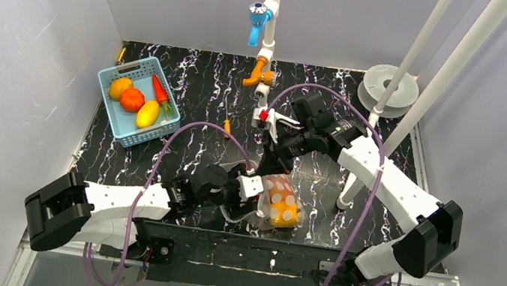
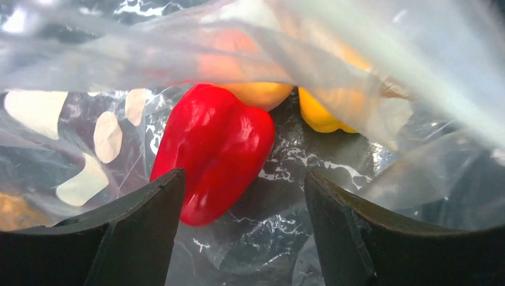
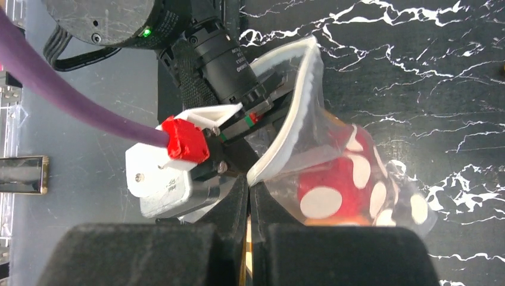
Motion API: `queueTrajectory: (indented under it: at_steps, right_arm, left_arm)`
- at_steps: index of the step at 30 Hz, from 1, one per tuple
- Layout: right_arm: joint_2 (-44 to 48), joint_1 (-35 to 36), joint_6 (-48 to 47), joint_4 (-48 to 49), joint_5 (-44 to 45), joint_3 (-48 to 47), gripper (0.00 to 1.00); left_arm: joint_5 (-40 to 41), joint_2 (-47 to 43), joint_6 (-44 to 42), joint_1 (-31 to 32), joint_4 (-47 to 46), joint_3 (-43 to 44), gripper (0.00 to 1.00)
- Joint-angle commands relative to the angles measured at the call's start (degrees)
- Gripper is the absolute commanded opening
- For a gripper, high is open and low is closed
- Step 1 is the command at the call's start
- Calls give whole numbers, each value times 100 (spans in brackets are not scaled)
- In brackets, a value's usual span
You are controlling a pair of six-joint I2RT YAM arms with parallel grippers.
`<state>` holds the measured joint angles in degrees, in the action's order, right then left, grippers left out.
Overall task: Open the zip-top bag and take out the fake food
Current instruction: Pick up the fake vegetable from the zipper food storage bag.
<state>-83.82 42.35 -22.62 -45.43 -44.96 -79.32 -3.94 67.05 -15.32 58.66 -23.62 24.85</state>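
Note:
The clear zip-top bag [image 1: 281,202] with white polka dots lies near the table's front edge. Its mouth faces left and is held open. My right gripper [image 1: 267,166] is shut on the bag's white zip rim [image 3: 286,128] and lifts that edge, as the right wrist view [image 3: 249,182] shows. My left gripper [image 1: 251,187] is open with its fingers inside the bag's mouth [image 2: 244,176]. A red pepper [image 2: 214,152] lies in the bag just ahead of the left finger [image 2: 143,220]. Yellow pieces [image 2: 321,113] lie behind the pepper. The pepper also shows through the plastic in the right wrist view [image 3: 333,179].
A light blue basket [image 1: 112,113] at the back left holds round orange pieces, a yellow piece and a carrot [image 1: 160,89]. A small orange-handled screwdriver [image 1: 227,124] lies mid-table. White poles [image 1: 409,98], a filament spool [image 1: 388,87] and a hanging pipe with a blue tap [image 1: 258,18] stand behind.

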Motion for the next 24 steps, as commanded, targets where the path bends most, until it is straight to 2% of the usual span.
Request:
queueTrajectory:
  at_steps: [1, 5, 11, 18, 24]
  right_arm:
    - [62, -4, 55, 82, -16, 78, 1]
    - [194, -129, 96, 276, 78, 412, 1]
    - [232, -297, 121, 345, 94, 534, 1]
    - [181, -296, 99, 305, -99, 514, 1]
    - [244, -298, 79, 329, -114, 576, 1]
  left_arm:
    - [553, 42, 131, 41, -757, -197, 73]
    - [527, 464, -62, 41, -1204, -275, 76]
    - [593, 680, -853, 41, -1972, -486, 85]
    - [680, 744, -1421, 41, -1893, -293, 92]
    - [999, 1224, -1468, 34, -1900, -149, 92]
